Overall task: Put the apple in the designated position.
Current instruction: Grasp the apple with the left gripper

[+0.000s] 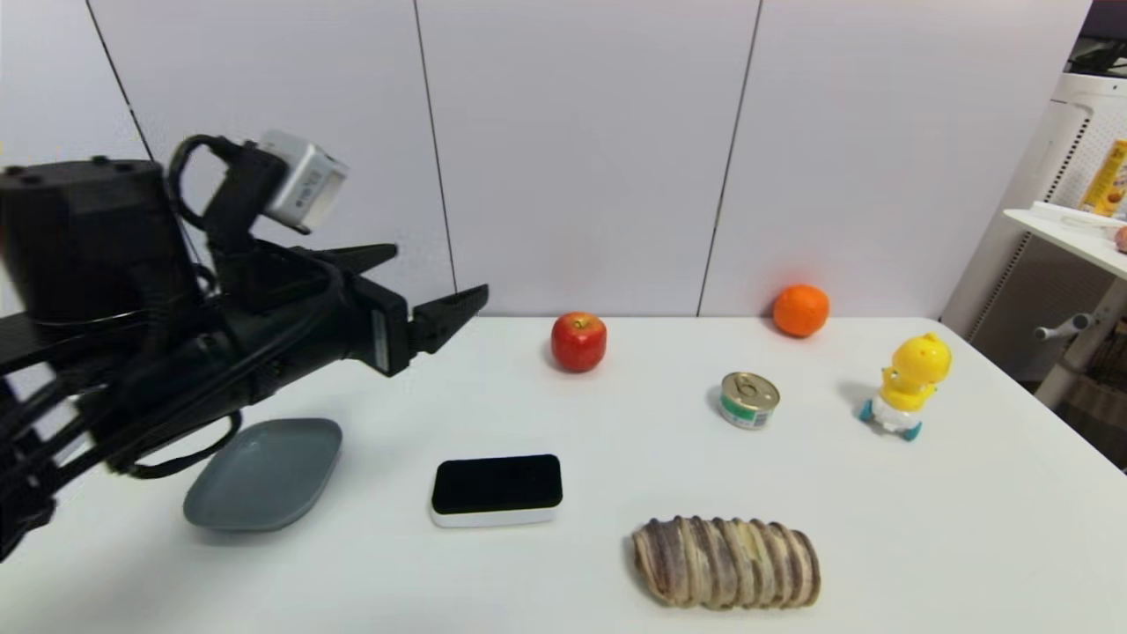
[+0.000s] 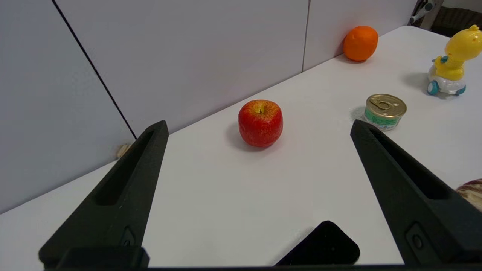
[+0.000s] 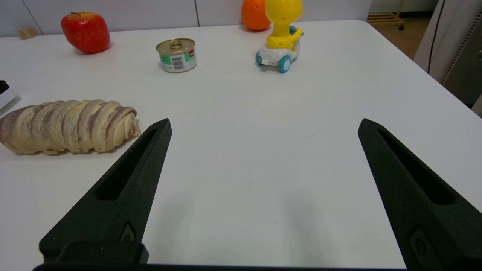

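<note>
The red apple [image 1: 578, 341] stands upright near the table's back edge, close to the wall, its stem dimple up; it also shows in the left wrist view [image 2: 260, 122] and the right wrist view [image 3: 86, 31]. My left gripper [image 1: 436, 282] hovers above the table to the apple's left, open and empty, with its two fingers pointing toward the apple [image 2: 258, 126]. A gap of bare table lies between the fingertips and the fruit. My right gripper [image 3: 263, 126] is open and empty over the table's front right, out of the head view.
A grey dish [image 1: 264, 474] lies front left under the left arm. A black-topped white box [image 1: 497, 490], a striped bread loaf [image 1: 725, 562], a small tin can [image 1: 749, 400], a yellow duck toy [image 1: 908, 373] and an orange [image 1: 800, 310] are spread across the table.
</note>
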Controlling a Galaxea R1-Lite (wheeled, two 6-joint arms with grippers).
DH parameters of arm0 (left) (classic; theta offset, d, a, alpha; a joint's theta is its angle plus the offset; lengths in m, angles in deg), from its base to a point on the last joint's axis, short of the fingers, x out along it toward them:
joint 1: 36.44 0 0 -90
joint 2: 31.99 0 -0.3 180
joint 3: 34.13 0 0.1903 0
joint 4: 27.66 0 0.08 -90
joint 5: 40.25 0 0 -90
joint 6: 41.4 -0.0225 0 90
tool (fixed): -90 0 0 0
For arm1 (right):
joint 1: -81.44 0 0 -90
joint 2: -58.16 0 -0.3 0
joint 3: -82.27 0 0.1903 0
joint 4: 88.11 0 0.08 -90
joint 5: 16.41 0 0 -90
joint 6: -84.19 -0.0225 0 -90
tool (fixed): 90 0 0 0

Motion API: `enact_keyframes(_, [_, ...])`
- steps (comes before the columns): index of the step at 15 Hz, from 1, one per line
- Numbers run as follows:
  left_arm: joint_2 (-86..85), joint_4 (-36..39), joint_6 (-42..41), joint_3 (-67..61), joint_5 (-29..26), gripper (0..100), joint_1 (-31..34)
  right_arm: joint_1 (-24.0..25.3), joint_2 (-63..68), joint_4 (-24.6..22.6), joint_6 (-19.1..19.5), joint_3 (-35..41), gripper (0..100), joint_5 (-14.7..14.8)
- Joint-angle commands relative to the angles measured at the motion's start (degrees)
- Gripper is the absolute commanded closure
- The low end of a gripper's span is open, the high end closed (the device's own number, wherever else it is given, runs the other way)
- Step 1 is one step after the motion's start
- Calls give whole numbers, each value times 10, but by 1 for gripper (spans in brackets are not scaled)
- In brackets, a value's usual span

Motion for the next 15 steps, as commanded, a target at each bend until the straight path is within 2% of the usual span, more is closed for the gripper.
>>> enact_keyframes(1, [161, 29, 1, 85, 0, 0, -4, 0, 1, 0, 0, 0, 0, 0])
enact_keyframes(4, [241, 66, 1, 126, 0, 0, -4, 0, 1, 0, 0, 0, 0, 0])
enact_keyframes(15, [472, 101, 3, 326, -1, 0, -7, 0, 1, 0, 0, 0, 0, 0])
